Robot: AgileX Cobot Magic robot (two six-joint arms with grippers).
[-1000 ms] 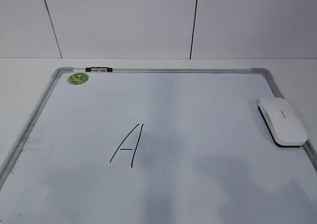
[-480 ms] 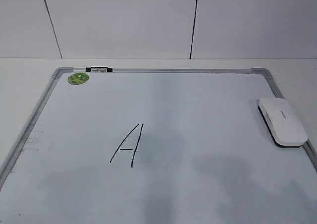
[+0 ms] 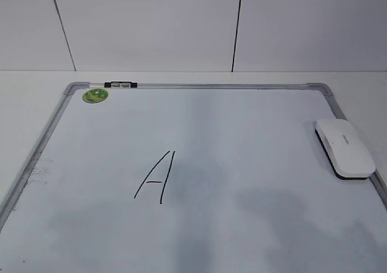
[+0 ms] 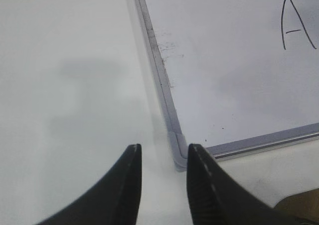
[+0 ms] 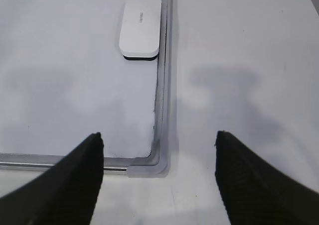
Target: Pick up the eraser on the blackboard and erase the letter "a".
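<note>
The blackboard lies flat on the white counter, filling most of it. The eraser rests felt-side down on the board, tight against the frame along the counter's right edge, toward the far right corner. The only mark visible is a tall pointed letter in black marker near the board's middle; no small rounded "a" shows in these views, so this is judged to be the letter to wipe.

Neither arm appears in the exterior view. The right gripper hangs over the board's near right corner with its jaws spread wide and empty, the eraser straight ahead of it. The left gripper hovers over the near left corner, jaws parted only a narrow gap and holding nothing.

The step in hand looks like the reach for the eraser, best done by the right arm. It should advance along the frame, descend with the jaws straddling the eraser's narrow width, and keep the outer finger clear of the metal rim before closing.
</note>
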